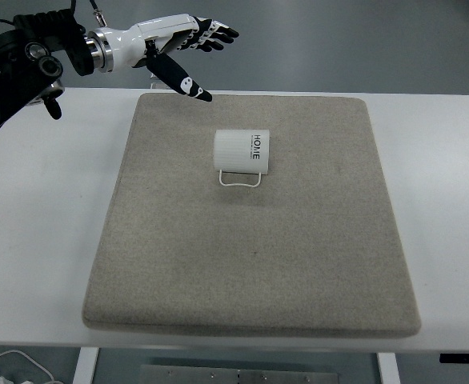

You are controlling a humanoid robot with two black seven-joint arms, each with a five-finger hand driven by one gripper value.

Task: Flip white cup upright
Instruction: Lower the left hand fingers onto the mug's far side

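The white rectangular tabletop fills most of the view, its far edge running across the top and its near edge close to the bottom. A large square mat of grey-beige felt-like fabric covers its middle, reaching nearly from the far edge to the near edge and leaving bare white strips at the left and right sides.

The left arm, black at the joints with a white forearm shell, comes in at the tabletop's far left corner. Its white-and-black left robot hand hangs above the far edge of the mat — fingers spread and extended, thumb pointing down toward the mat's far left corner, holding nothing.

The white ribbed cup with black lettering lies on its side on the far half of the mat, near its centre line — its thin wire-like handle faces the near edge. The cup is well apart from the hand.
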